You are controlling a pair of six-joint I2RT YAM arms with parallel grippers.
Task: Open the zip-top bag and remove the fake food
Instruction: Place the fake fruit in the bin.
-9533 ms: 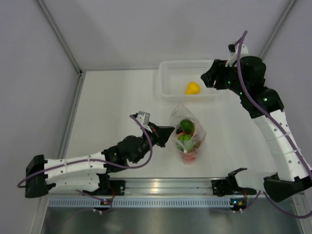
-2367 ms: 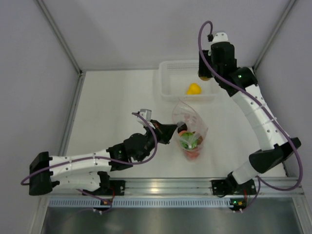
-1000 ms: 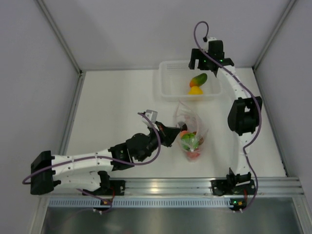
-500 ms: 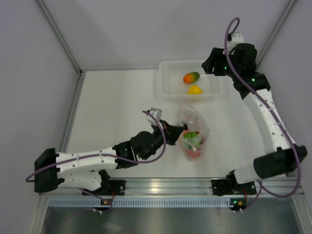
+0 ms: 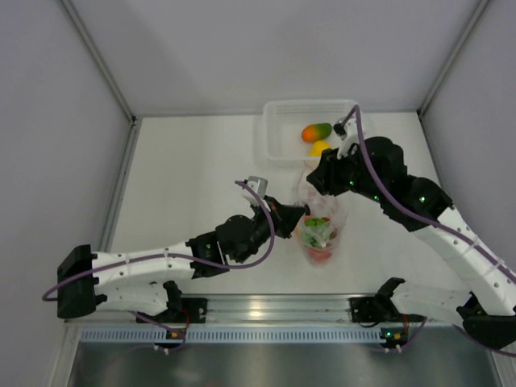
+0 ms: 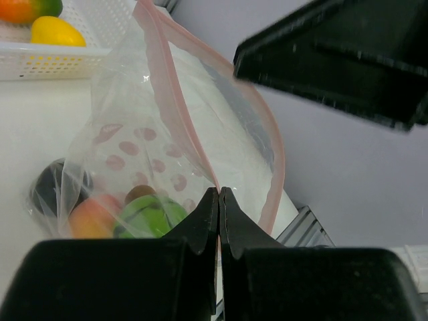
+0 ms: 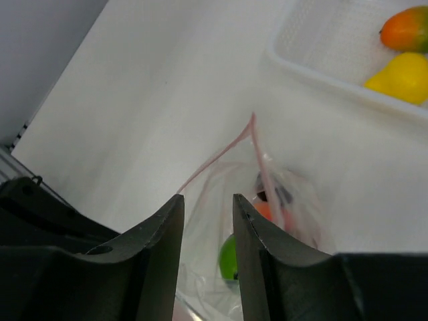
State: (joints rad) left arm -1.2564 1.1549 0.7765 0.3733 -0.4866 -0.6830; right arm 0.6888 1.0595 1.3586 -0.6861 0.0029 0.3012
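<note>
Emptying is under way: the left hand (image 6: 219, 200) pinches the zip-top bag (image 6: 167, 127) open toward the surface's near edge. The right hand (image 7: 206, 202), part-open and empty, hovers above. Next it should reach in for the fake food (image 6: 144, 217).

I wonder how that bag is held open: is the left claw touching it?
Touching. The left wrist view shows the left gripper shut on the bag, with clear plastic pinched between its fingertips.

Both arms at the zip-top bag (image 6: 127, 154)
Left gripper (image 6: 219, 200) pinches its rim; right gripper (image 7: 207, 202) hovers above it, fingers apart.
</note>
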